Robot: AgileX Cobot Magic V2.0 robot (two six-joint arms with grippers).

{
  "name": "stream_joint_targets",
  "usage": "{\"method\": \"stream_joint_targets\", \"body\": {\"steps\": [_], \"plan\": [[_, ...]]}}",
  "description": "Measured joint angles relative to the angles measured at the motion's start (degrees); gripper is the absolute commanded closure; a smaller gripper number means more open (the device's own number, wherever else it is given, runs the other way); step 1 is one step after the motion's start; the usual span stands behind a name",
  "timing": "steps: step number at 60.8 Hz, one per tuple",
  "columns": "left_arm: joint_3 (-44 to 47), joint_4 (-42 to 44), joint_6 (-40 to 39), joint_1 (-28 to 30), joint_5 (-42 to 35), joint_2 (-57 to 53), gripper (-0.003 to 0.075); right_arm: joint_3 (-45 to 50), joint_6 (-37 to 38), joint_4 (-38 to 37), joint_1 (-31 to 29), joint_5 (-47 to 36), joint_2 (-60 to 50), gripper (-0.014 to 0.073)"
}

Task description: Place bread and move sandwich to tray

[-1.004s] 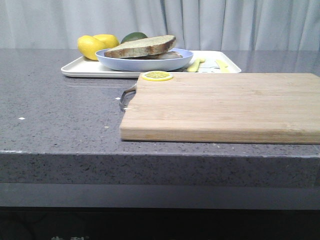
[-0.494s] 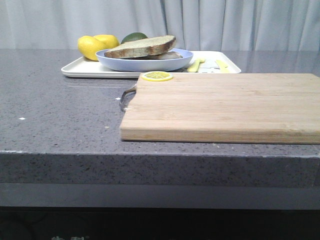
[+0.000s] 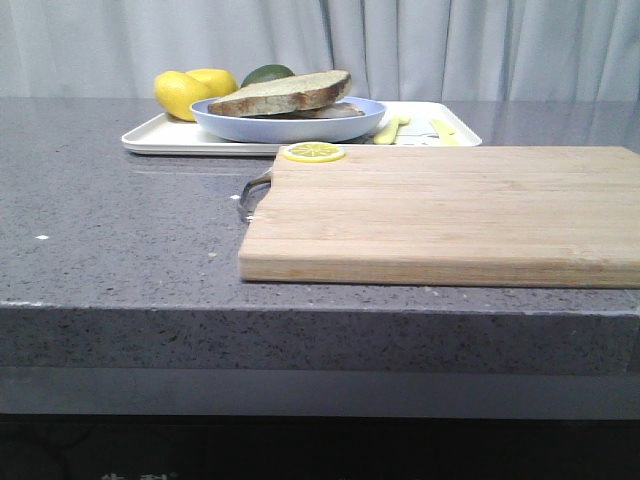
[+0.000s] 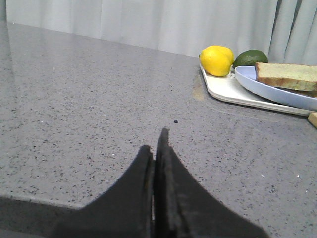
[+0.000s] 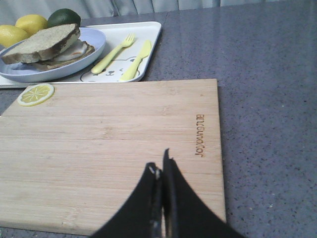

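Nothing moved; sandwich (image 5: 47,47) lies well beyond right end effector (image 5: 161,168).

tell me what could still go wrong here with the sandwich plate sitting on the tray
The top bread slice lies tilted over the filling on the light blue plate; a jolt might slide it off. The plate is wide for the white tray and crowds the lemons and yellow fork, so nudging it could push them. The lemon slice sits at the cutting board edge and could drop.
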Motion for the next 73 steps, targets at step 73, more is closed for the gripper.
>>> {"method": "stream_joint_targets", "body": {"steps": [73], "plan": [[0.0,0.0,0.03,0.03,-0.03,0.0,0.0741,1.08,0.0,0.0,0.0,-2.5,-0.08,0.0657]]}}
